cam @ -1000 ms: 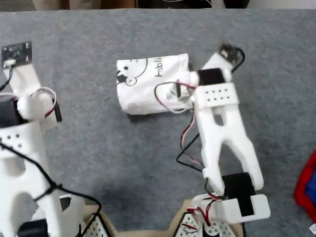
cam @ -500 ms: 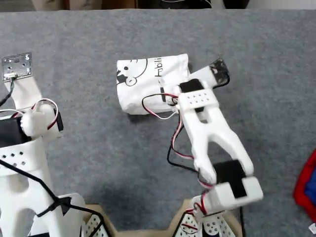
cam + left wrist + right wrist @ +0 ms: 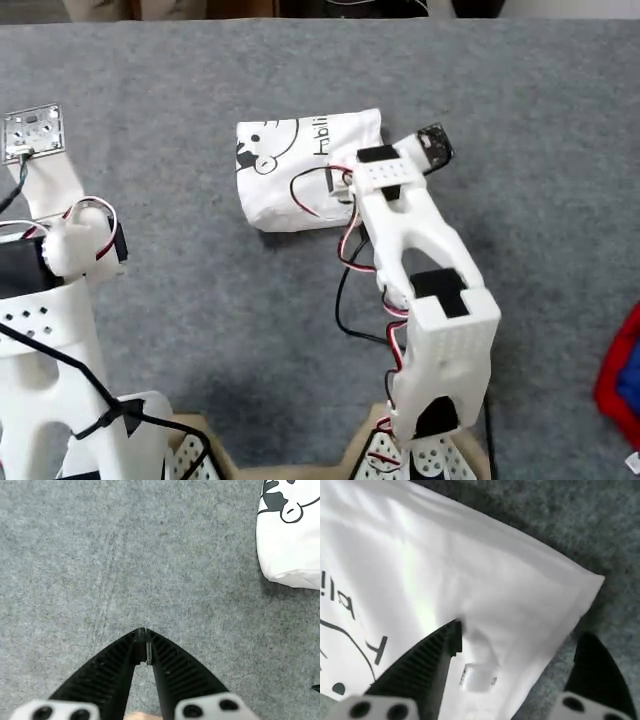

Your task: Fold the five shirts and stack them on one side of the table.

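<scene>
A folded white shirt (image 3: 295, 170) with a black cartoon print lies on the grey mat, left of centre toward the back. My right arm (image 3: 400, 200) stretches from the front edge to the shirt's right edge. In the right wrist view my right gripper (image 3: 520, 636) is open and straddles a corner of the white shirt (image 3: 470, 580): one finger (image 3: 437, 655) is over the cloth, the other (image 3: 592, 662) over the mat beside it. My left gripper (image 3: 144, 639) is shut and holds nothing. It hangs over bare mat left of the shirt (image 3: 290, 535).
A red and blue cloth (image 3: 622, 375) pokes in at the right edge of the table. Both arm bases stand at the front edge (image 3: 300, 460). The left arm (image 3: 50, 300) takes up the near left corner. Bare grey mat (image 3: 530, 100) lies behind and to the right.
My right wrist has swung left onto the shirt's right edge while its elbow lifted over the front of the table. The left arm drew back slightly. The shirt stays put.
</scene>
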